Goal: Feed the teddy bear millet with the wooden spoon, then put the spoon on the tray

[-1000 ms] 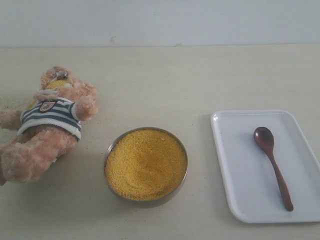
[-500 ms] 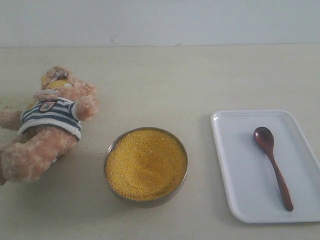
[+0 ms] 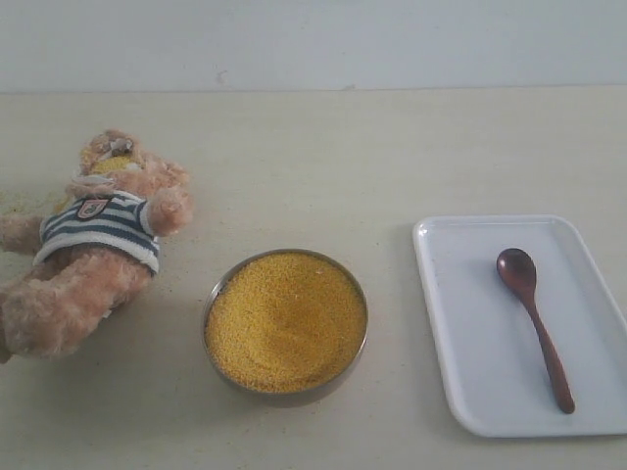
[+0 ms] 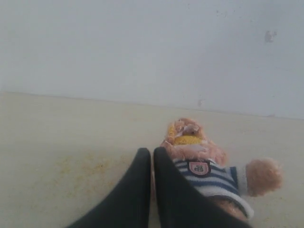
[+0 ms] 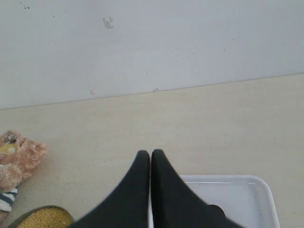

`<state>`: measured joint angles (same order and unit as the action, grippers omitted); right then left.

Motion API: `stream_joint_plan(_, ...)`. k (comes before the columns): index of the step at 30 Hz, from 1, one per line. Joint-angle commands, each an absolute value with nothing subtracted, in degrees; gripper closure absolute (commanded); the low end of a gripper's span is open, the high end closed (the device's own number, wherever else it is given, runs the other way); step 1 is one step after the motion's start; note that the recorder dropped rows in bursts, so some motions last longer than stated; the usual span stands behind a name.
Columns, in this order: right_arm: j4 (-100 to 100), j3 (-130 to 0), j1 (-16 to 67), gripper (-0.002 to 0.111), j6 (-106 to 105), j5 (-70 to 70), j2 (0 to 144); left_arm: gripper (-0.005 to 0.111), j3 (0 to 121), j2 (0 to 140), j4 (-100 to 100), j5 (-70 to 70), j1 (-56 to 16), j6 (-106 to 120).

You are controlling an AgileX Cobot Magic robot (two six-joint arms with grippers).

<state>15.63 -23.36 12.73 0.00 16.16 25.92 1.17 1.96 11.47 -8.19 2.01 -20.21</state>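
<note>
The teddy bear (image 3: 93,245) lies on its back at the left of the table, its hollow face holding yellow grains. Millet (image 3: 285,320) fills the round metal bowl (image 3: 217,289) in the middle. The wooden spoon (image 3: 534,322) rests on the white tray (image 3: 470,313) at the right, bowl end pointing away. Neither arm shows in the exterior view. My left gripper (image 4: 152,153) is shut and empty, with the teddy bear (image 4: 204,164) just beyond it. My right gripper (image 5: 150,154) is shut and empty above the tray (image 5: 237,190).
Scattered yellow grains lie on the beige table (image 3: 323,166) beside the bear's head and arm. A pale wall (image 3: 313,39) runs along the table's far edge. The bowl's edge with millet (image 5: 42,218) shows in the right wrist view.
</note>
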Motion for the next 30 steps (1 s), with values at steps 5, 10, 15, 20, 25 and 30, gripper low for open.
stream_joint_plan(5,15.9,-23.3,12.6,0.108,0.0,15.7,25.8,0.103,0.0,0.0,12.9,-18.3,2.2,-19.9)
stream_joint_plan(10,15.9,-23.3,12.6,0.108,0.0,15.7,25.8,0.103,0.0,0.0,12.3,-18.2,2.2,-19.3)
stream_joint_plan(15,15.9,-23.3,12.6,0.108,0.0,15.7,25.8,0.103,0.0,0.0,1.6,-17.7,2.2,-19.3)
stream_joint_plan(20,15.9,-23.3,12.6,0.108,0.0,15.7,25.8,0.103,0.0,0.0,1.3,-17.7,2.2,-19.1)
stream_joint_plan(25,15.9,-23.3,12.6,0.108,0.0,15.7,25.8,0.103,0.0,0.0,1.3,-17.7,2.2,-19.1)
stream_joint_plan(30,15.9,-23.3,12.6,0.108,0.0,15.7,25.8,0.103,0.0,0.0,1.3,-17.7,2.2,-18.4)
